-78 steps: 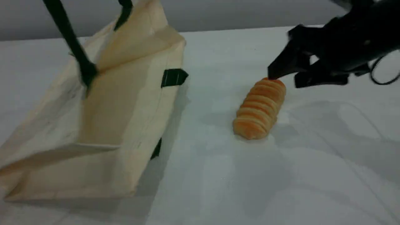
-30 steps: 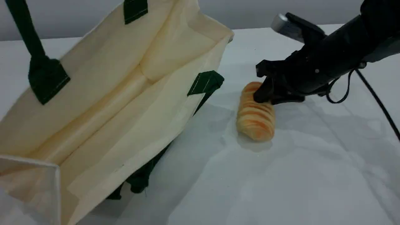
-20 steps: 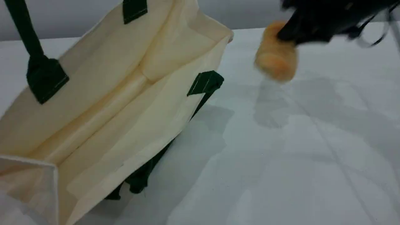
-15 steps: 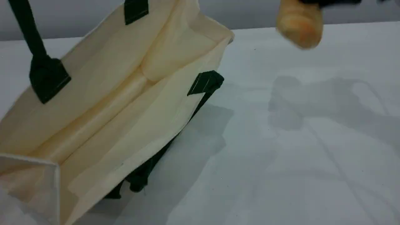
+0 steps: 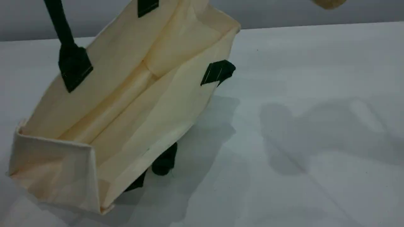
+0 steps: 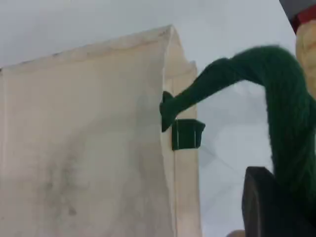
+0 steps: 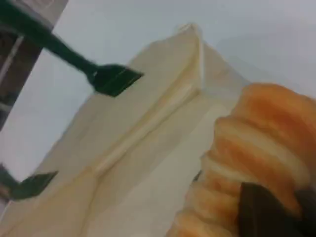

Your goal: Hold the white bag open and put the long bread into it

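We see the pale white worktop (image 5: 315, 94). On its left part rests the large cream-white canvas bag (image 5: 126, 104), tilted, with its mouth wide open toward the scene camera. One dark green rope handle (image 5: 60, 22) goes taut up out of the scene view. In the left wrist view it runs down beside the dark fingertip of the left pincer (image 6: 276, 207), which is clenched on it and so holds the bag open.

We judge that the carrying step is in hand. The oblong golden-orange ridged bread (image 7: 256, 148) is off the worktop and high in the air. In the scene view only a small part shows at the top edge, well apart from the bag and to its right. The right pincer (image 7: 269, 212) grasps the loaf near one end, and the open bag lies below and beyond it.

The next move, we think, calls for bringing the loaf over the mouth, between the two long walls, lowering it lengthwise, and only then releasing.
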Robot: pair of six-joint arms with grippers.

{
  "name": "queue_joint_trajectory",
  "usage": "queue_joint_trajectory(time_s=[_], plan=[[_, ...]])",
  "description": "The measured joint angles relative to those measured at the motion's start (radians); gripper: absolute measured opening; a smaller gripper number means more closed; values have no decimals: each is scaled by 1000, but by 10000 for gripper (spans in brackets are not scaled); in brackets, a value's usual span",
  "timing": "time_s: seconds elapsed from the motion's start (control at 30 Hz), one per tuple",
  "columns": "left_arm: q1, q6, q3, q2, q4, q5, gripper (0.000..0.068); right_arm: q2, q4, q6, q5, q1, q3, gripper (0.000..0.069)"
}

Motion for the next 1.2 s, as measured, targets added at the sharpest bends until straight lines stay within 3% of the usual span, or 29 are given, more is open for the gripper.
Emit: queue_joint_trajectory(time_s=[0.3, 0.6, 1.0, 1.2], plan=[[-11, 3, -73, 86, -12, 0, 83, 2, 0, 0, 3, 99, 0, 75], [-130, 9, -141, 108, 1, 17, 83, 2, 0, 1, -33, 179, 0, 71], [-130, -17, -176, 106, 16, 40, 83, 3, -12, 26, -53, 184, 0, 64], [-130, -17, -177, 105, -6, 42, 83, 46, -7, 43, -105, 280, -1, 62]])
